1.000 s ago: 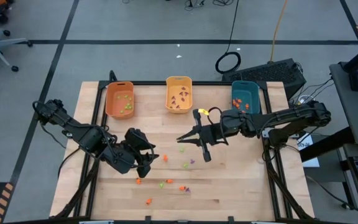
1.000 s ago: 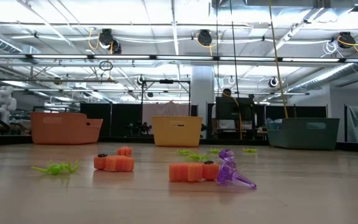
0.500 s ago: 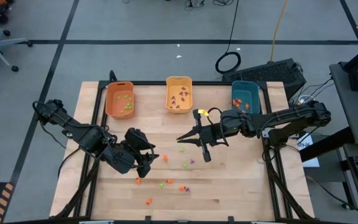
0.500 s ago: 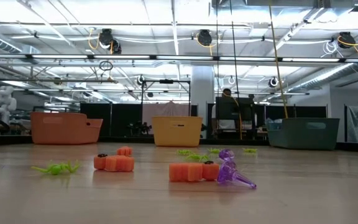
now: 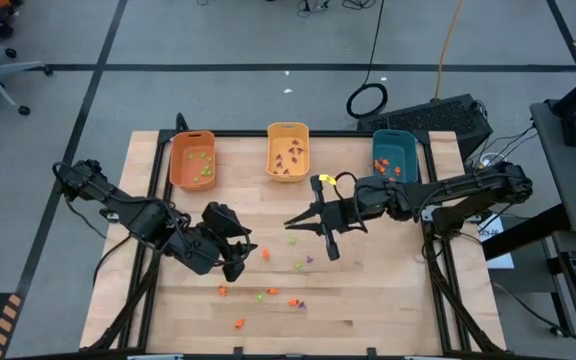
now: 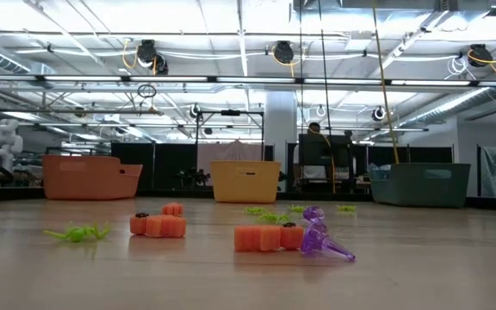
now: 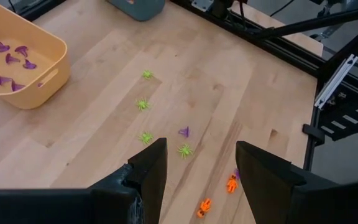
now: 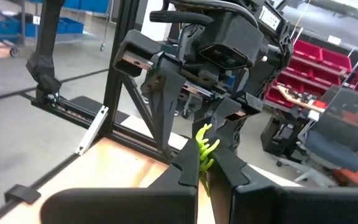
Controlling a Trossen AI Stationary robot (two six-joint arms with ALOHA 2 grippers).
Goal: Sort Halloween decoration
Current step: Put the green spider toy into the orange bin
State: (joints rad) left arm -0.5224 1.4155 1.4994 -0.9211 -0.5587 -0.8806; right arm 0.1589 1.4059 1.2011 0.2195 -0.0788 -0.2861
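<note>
near the yellow bin [image 5: 288, 152], on the side away from its back wall: right hand [image 5: 294, 224] pinching a green trinket [image 8: 204, 148], left hand [image 5: 240, 262] spread over loose pieces.

pressed together on the light green piece and held clear of the tabletop [image 5: 388, 300], probably for carrying toward the orange bin [image 5: 192, 160], where green ones already lie. spread and hovering off toward the orange bin's side of the yellow bin, above scattered orange [image 7: 231, 183], green [image 7: 184, 149] and purple [image 7: 184, 131] trinkets, likely moving in to take the green piece from the right hand. purple pieces already sorted inside the yellow bin; orange ones in the teal bin [image 5: 395, 154].
</note>
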